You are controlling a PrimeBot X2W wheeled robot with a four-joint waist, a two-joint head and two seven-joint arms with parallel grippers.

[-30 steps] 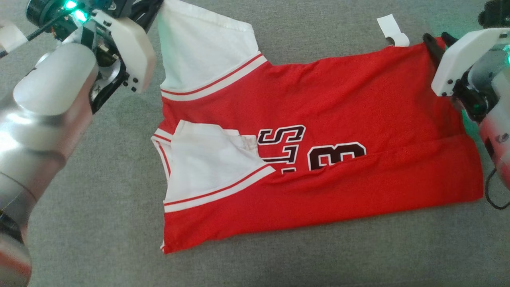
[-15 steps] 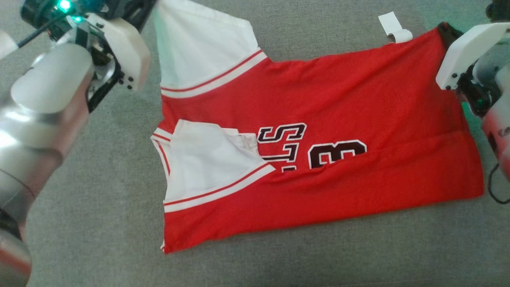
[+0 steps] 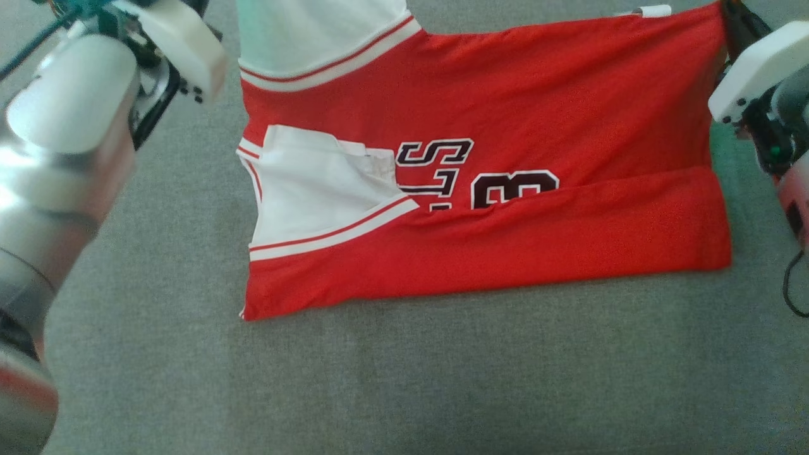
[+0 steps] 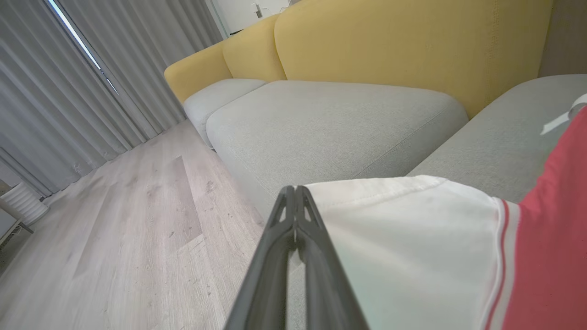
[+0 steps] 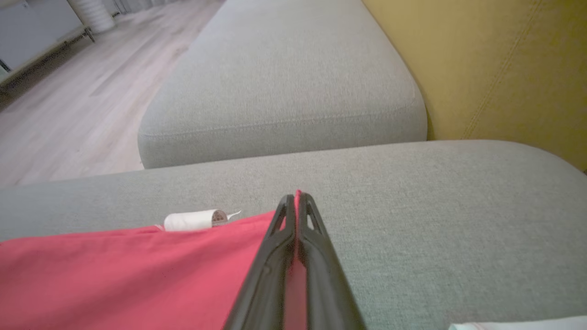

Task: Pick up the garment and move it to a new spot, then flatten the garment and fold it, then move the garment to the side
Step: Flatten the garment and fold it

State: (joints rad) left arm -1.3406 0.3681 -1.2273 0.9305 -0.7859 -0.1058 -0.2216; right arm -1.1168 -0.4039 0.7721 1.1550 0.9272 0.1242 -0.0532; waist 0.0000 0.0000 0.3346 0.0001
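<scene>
A red jersey [image 3: 505, 95] with white sleeves and dark lettering lies across the grey sofa cushion [image 3: 404, 379]. Its near strip is folded over the lettering and one white sleeve [image 3: 316, 189] lies on top. In the left wrist view my left gripper [image 4: 296, 190] is shut on the edge of the far white sleeve [image 4: 412, 238], held off the cushion. In the right wrist view my right gripper [image 5: 297, 197] is shut on the red hem corner [image 5: 137, 275], beside a curled white tag [image 5: 192, 220]. The right gripper's dark finger [image 3: 736, 19] shows at that corner in the head view.
A yellow backrest [image 4: 390, 41] rises behind the cushions, and a second grey cushion [image 4: 321, 123] adjoins this one. Wooden floor [image 4: 137, 206] and grey curtains [image 4: 69, 91] lie beyond the sofa's edge. A black cable [image 3: 793, 297] hangs by my right arm.
My right gripper's fingers have shut on the hem corner. Both grippers and the jersey's far edge have gone up the picture, and the near edge has followed; the camera may have shifted too.
</scene>
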